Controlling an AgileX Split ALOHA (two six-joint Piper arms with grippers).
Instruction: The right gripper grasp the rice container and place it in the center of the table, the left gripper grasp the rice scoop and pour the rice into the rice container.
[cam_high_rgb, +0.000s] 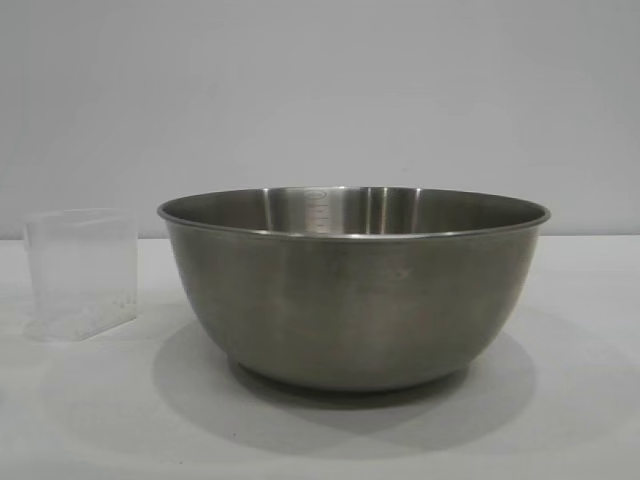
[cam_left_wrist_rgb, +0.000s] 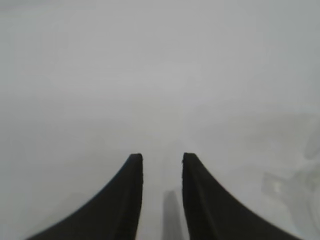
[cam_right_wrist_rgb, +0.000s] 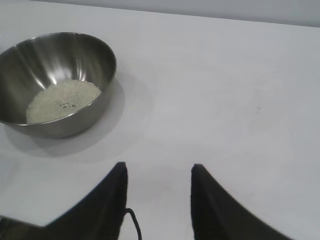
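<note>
Stainless steel fills the middle of the exterior view — the rice container (cam_high_rgb: 354, 290) sits upright on the table (cam_high_rgb: 580, 400), its rolled rim level and measuring marks showing on the inner wall. Just beside it, toward the left arm's side and not touching, stands the rice scoop (cam_high_rgb: 81, 272), upright on the white cloth, with only a few grains visible at its bottom. Neither arm shows here.

From the left wrist view, the left gripper (cam_left_wrist_rgb: 162, 165) hangs over bare cloth with its fingers a narrow gap apart, holding nothing; the clear scoop (cam_left_wrist_rgb: 295, 195) is a blur off to one side.

From the right wrist view, the right gripper (cam_right_wrist_rgb: 159, 172) hovers well apart from the bowl (cam_right_wrist_rgb: 60, 75), fingers moderately spread and empty — the rice (cam_right_wrist_rgb: 63, 99) lies as a white mound in the bowl's bottom.
</note>
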